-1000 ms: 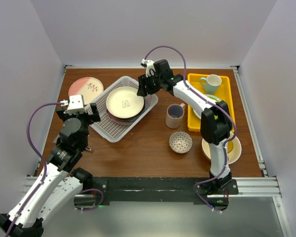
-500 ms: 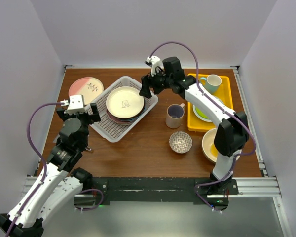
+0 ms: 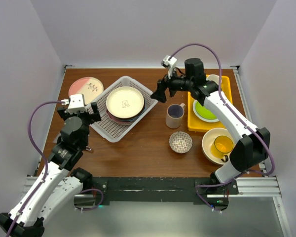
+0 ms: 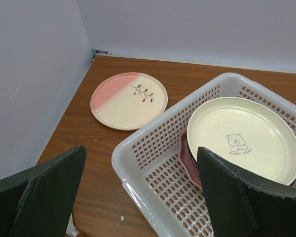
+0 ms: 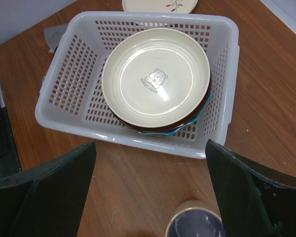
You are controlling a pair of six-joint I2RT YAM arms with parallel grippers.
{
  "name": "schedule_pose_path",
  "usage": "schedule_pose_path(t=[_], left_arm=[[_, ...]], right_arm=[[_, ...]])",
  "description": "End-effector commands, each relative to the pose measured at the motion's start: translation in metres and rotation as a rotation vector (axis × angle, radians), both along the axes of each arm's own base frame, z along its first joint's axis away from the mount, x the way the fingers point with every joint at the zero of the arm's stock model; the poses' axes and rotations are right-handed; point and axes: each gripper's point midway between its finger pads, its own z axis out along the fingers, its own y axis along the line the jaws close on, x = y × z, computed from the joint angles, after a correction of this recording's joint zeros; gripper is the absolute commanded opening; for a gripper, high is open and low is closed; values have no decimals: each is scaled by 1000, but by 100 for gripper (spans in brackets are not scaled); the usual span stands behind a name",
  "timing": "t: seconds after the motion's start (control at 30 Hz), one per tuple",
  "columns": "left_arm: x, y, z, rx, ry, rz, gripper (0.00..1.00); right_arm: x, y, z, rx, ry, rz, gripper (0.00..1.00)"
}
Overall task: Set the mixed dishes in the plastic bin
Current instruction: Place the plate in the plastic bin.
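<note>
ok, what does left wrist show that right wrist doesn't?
Left wrist only: the pink-and-cream plate whole, on the table beside the bin; right wrist clips just its edge. Right wrist only: a mug rim at the bottom of frame, and a blue plate edge low in the stack. Both: the bin holding stacked plates, cream bear plate on top.

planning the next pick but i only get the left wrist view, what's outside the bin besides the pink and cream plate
Observer: A beige mug stands upright just right of the plastic bin.
Operator: anything else near it
Observer: A small patterned bowl sits nearer the arm bases than the mug, not touching it.
Operator: where's the right gripper
Observer: The right gripper hovers open and empty between the bin's right corner and the mug.
</note>
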Motion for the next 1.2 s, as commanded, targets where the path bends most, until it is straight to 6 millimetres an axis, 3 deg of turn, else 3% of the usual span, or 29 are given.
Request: schedule_pose_path(t=[0.0,0.23,0.57,0.83,1.17], left_arm=[[4,0,8,-34,-36,8,100],[9,-1,1,-55,-12,-4,100],[23,-2,-1,-104,9,-27,100],[39,-10,-4,-200,34,-107,100],[63,2,-18,-341,91,-145,100]], right_arm=[[-9,-12,35,98,-99,59,98],[-18,-29,42,159,-115,64,98],[-28,-43,36,193,-134,102,98],[-34,-45,35,205,-135,127,98],[-36,-46,32,208,-130,140,98]])
